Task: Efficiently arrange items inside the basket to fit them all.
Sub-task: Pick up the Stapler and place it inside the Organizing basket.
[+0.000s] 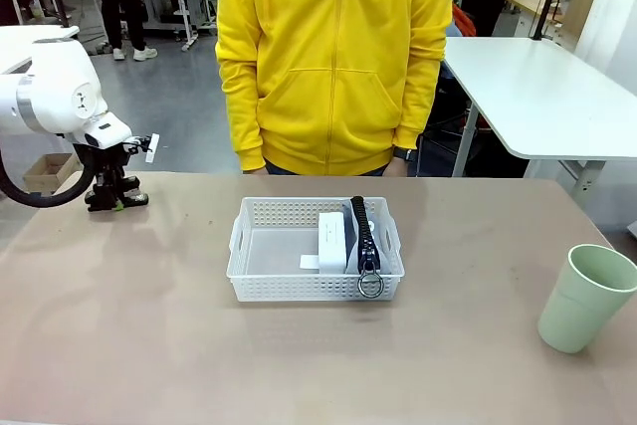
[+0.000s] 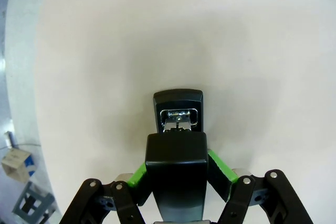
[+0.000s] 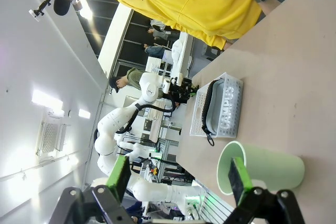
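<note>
The white basket (image 1: 254,251) (image 3: 231,103) sits mid-table before a person in a yellow hoodie. Inside it a small white box (image 1: 332,238) stands beside the grey pouch (image 1: 352,221), which is on edge with its black zipper up and ring pull (image 1: 370,286) hanging down. At the far left, low over the table, my left gripper (image 1: 115,198) (image 2: 176,179) is shut on the slim black stapler (image 2: 177,140). The pale green cup (image 1: 585,298) (image 3: 265,170) stands upright at the right edge. My right gripper (image 3: 178,182) is open, and the cup lies just beyond its right-hand finger (image 3: 239,179).
The tan table (image 1: 149,345) has free room left and right of the basket. The person's hands hang at the far edge behind the basket. A white table (image 1: 537,97) stands beyond at the back right.
</note>
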You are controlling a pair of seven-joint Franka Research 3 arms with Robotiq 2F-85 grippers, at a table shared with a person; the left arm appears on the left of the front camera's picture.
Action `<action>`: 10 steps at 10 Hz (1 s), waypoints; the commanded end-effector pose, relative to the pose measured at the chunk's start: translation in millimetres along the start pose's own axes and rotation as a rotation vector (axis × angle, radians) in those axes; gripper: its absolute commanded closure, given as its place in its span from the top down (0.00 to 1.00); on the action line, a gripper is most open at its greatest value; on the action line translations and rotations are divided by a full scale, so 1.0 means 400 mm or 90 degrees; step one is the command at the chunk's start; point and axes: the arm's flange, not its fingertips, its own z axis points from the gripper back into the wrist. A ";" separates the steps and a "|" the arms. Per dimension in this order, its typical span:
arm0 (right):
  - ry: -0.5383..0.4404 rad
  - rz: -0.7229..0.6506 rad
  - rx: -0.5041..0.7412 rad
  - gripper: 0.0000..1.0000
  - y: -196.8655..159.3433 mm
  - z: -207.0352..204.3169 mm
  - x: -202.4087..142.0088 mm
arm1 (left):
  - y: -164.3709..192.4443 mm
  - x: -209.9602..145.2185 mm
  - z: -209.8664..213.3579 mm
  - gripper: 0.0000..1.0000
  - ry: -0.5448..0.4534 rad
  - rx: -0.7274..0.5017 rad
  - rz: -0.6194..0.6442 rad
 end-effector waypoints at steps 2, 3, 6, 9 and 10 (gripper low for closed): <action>-0.007 0.000 0.011 1.00 0.008 -0.001 0.003 | -0.049 -0.059 0.094 0.00 -0.066 -0.108 -0.036; -0.007 0.000 0.011 1.00 0.008 -0.001 0.003 | -0.065 -0.077 0.143 0.00 -0.088 -0.128 -0.044; -0.007 0.000 0.011 1.00 0.008 -0.001 0.003 | -0.184 -0.126 0.261 0.00 -0.159 -0.115 -0.003; -0.007 0.000 0.011 1.00 0.008 -0.001 0.003 | -0.359 -0.187 0.282 0.00 -0.211 0.009 0.003; -0.007 0.000 0.011 1.00 0.008 -0.001 0.003 | -0.340 -0.181 0.278 0.00 -0.216 -0.017 0.020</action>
